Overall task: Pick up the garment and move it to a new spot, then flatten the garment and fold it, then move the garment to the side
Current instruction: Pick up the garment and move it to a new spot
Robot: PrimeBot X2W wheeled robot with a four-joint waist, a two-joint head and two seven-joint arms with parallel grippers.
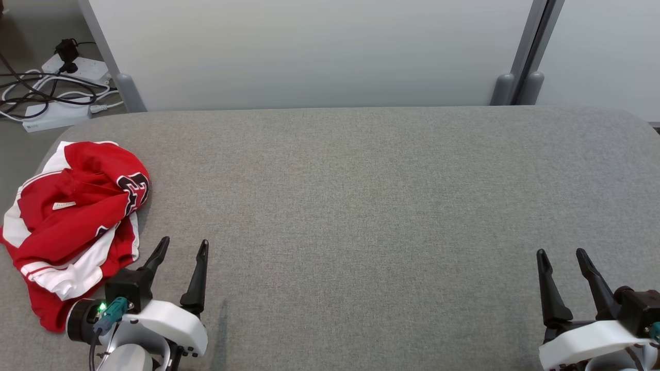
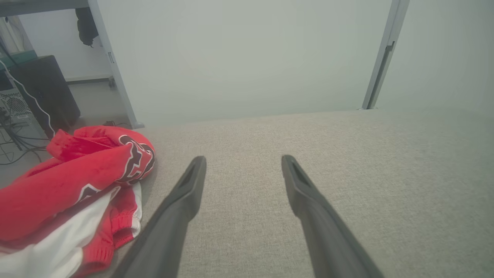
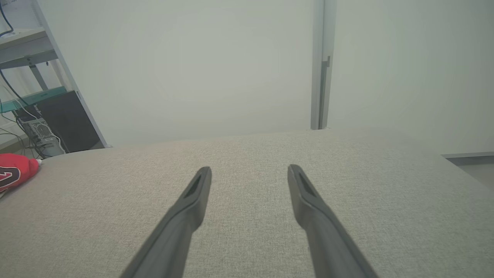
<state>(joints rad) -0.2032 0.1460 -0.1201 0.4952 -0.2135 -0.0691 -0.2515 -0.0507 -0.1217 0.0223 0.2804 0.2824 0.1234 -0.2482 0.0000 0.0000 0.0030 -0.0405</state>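
A crumpled red and white garment [image 1: 72, 221] with dark lettering lies in a heap at the left end of the grey fabric surface [image 1: 361, 206]. My left gripper [image 1: 184, 245] stands open just to its right, near the front edge, with nothing between its fingers. In the left wrist view the garment [image 2: 73, 185] bunches up left of the open left gripper [image 2: 243, 162]. My right gripper [image 1: 560, 254] is open at the front right, far from the garment. In the right wrist view the right gripper [image 3: 250, 172] points over bare fabric, and a red bit of the garment [image 3: 15, 172] shows at the far left.
A pale partition wall [image 1: 309, 51] rises behind the surface. On the floor at the back left lie power strips and tangled cables [image 1: 51, 87]. A dark computer case [image 2: 46, 92] stands beyond the surface's left end.
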